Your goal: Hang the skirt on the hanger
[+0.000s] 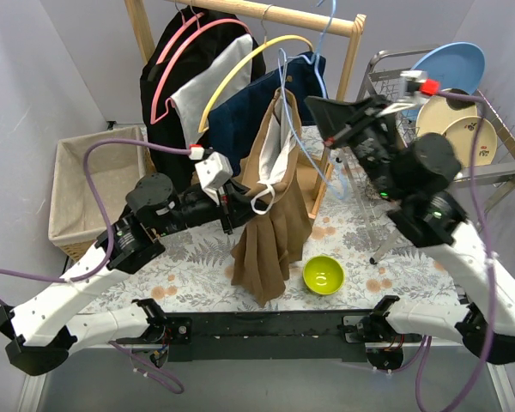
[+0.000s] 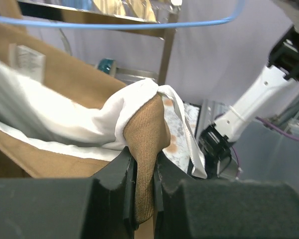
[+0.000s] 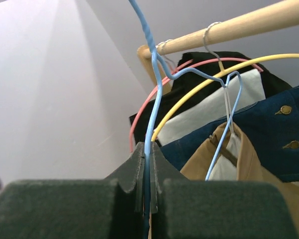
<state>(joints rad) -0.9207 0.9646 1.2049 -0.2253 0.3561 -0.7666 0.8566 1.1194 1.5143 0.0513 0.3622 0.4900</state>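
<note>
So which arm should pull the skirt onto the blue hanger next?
Left, probably. Its jaws are shut on the skirt close under the blue hanger, while the right arm's jaws pinch that hanger's wire, moving it.

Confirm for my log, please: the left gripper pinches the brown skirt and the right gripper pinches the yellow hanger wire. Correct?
Not quite: the right wrist view shows the right gripper pinching the blue hanger wire, not the yellow one. The left gripper does pinch the brown skirt.
</note>
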